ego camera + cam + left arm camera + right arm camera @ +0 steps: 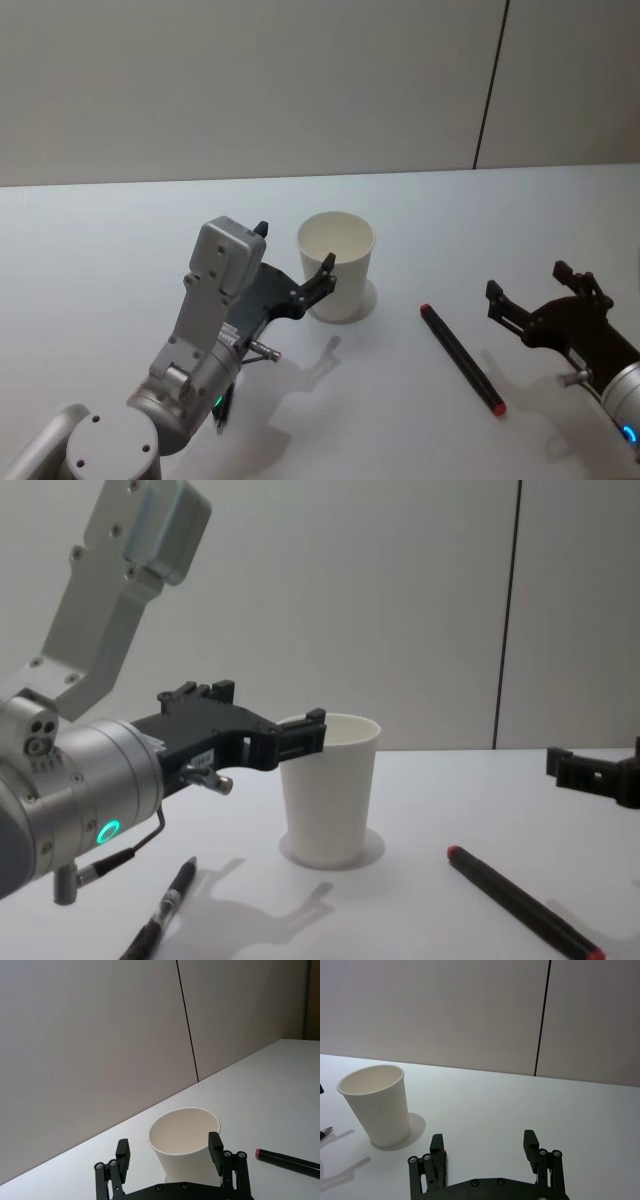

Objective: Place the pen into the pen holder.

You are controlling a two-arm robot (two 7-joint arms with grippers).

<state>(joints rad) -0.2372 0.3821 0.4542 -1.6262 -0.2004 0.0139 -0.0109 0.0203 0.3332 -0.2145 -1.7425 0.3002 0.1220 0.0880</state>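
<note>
The pen holder [335, 265] is a white paper cup standing upright mid-table; its inside looks empty. My left gripper [295, 250] is open just left of the cup, near rim height, and holds nothing. One fingertip [315, 722] is close against the cup [328, 790]; whether it touches I cannot tell. From the left wrist, the cup [185, 1140] stands just beyond the open gripper [169, 1150]. The pen [462, 358], black with red ends, lies flat to the cup's right. My right gripper [528, 282] is open and empty, right of the pen and apart from it.
A second dark pen [165, 910] lies on the table under my left arm, left of the cup. The white table runs back to a plain grey wall with a dark vertical seam [490, 90]. Bare tabletop lies between the cup and the red-ended pen [520, 905].
</note>
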